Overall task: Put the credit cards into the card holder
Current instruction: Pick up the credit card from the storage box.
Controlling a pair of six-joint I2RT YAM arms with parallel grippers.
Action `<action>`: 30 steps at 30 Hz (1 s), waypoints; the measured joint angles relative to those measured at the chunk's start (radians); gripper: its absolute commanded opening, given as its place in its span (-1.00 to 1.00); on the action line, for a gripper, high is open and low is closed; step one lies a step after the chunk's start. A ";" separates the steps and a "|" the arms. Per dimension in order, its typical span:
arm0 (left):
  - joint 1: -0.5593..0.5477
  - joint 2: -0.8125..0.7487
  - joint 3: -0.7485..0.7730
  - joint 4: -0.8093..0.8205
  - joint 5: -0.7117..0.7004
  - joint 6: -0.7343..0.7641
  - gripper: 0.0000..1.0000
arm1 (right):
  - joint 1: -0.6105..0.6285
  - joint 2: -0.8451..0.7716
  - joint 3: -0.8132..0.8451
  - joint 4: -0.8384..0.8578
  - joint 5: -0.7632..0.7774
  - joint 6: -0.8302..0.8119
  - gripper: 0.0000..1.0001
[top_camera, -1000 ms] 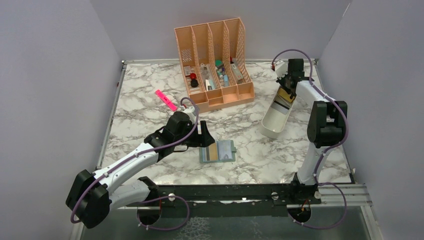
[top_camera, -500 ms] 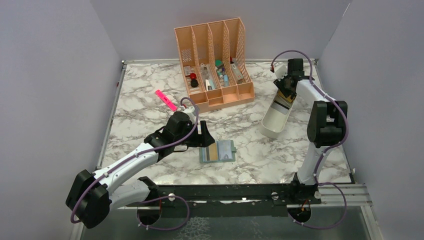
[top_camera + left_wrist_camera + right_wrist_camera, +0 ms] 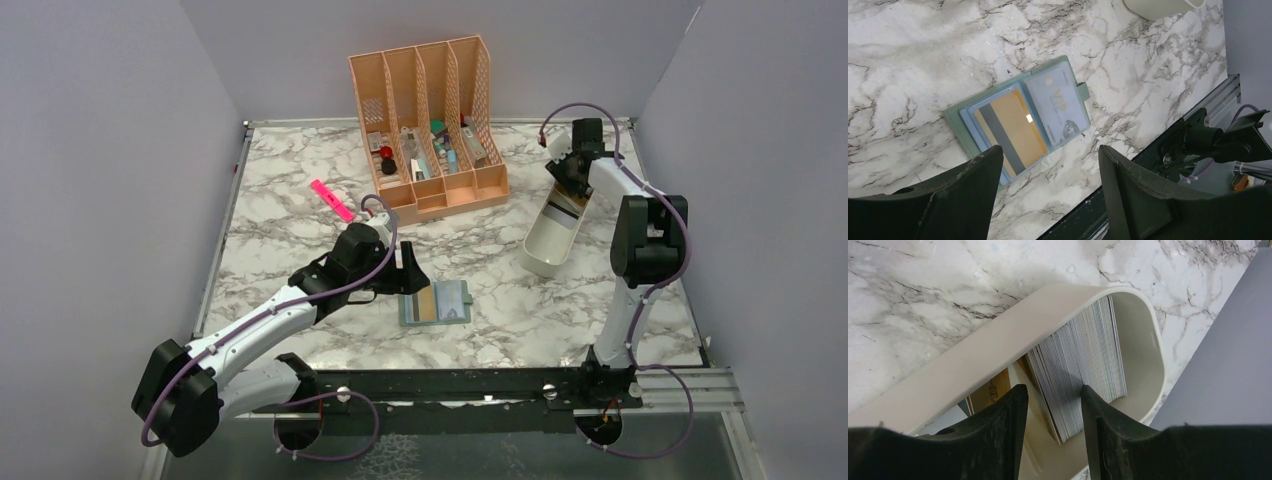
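R fingers [image 3: 998,440] parted; 1 gold card [image 3: 1010,132] in 1 holder [image 3: 955,114].

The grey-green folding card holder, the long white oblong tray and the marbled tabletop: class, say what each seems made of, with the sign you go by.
Grey-green folding card holder: probably faux leather, matte, with clear plastic pockets that catch glare.
Long white oblong tray: likely moulded plastic, smooth satin walls, rounded corners.
Marbled tabletop: stone or a marble-print laminate; grey veining, slight sheen, cannot tell which.
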 measured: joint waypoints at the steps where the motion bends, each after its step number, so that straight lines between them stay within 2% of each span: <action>1: 0.000 0.000 0.000 0.000 0.000 0.000 0.47 | 0.000 0.001 0.002 0.001 0.000 0.000 -0.08; 19: 0.000 0.008 0.000 0.005 0.000 0.000 0.46 | -0.004 0.005 0.021 -0.010 0.011 0.009 -0.45; 30: 0.000 0.009 0.000 0.015 0.000 -0.001 0.47 | -0.004 0.005 0.025 -0.011 0.011 0.017 -0.47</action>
